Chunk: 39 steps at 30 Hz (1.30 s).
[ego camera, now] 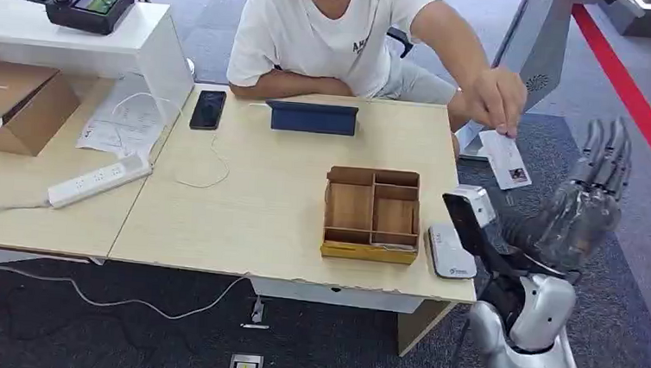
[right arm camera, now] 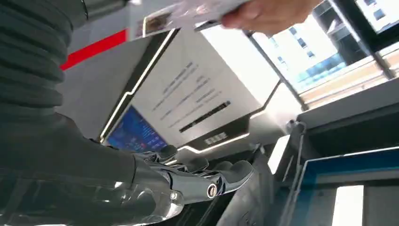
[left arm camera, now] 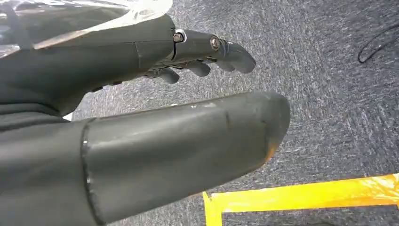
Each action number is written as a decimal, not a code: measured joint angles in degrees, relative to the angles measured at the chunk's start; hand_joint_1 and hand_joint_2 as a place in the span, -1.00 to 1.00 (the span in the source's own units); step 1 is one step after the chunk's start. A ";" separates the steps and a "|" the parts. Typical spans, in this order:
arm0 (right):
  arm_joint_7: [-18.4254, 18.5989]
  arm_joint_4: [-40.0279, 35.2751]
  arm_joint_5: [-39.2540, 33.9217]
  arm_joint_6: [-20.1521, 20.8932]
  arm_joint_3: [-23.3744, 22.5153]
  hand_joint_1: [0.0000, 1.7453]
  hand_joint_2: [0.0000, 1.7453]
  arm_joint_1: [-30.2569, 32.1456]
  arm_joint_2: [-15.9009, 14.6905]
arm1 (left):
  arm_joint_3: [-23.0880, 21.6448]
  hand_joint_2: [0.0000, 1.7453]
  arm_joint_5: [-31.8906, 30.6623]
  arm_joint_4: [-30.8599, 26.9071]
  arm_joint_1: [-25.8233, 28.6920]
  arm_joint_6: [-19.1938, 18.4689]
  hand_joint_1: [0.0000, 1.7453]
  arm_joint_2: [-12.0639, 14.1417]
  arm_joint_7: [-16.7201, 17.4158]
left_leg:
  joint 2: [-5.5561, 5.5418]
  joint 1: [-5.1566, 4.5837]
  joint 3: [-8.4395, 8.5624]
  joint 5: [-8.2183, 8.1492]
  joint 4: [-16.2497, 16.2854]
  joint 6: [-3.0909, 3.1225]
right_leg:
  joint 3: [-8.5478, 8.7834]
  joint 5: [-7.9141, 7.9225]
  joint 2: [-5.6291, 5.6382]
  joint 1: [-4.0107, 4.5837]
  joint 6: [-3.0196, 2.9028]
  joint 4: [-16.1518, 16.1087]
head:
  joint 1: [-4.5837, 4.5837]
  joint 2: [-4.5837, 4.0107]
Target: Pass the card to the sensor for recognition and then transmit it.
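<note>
Divided box [ego camera: 372,215]: set on the table [ego camera: 242,213], toward its 3 o'clock end.
Sensor [ego camera: 450,252]: laid just beside the box, at its 3 o'clock.
Tablet [ego camera: 312,117]: placed at the box's 11 o'clock.
Phone [ego camera: 208,109]: laid at the tablet's 9 o'clock.
Card [ego camera: 505,159]: held off the table's 3 o'clock edge by a person's hand [ego camera: 494,99].

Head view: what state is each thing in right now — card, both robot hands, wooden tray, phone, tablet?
Card: held by the person's hand, off the table.
Right hand: raised, empty.
Left hand: empty, over carpet.
Wooden tray: looks empty.
Phone: screen dark.
Tablet: propped up.
</note>
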 joint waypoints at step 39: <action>4.20 10.87 -5.62 0.35 24.16 -0.80 1.00 -12.05 -10.49 | -0.02 -1.00 -0.70 -0.31 0.05 0.22 -1.00 0.04 -0.31 | 0.00 0.02 0.02 -0.01 0.01 -0.01 | -0.09 0.00 0.00 0.03 -0.01 0.01 | 0.02 0.00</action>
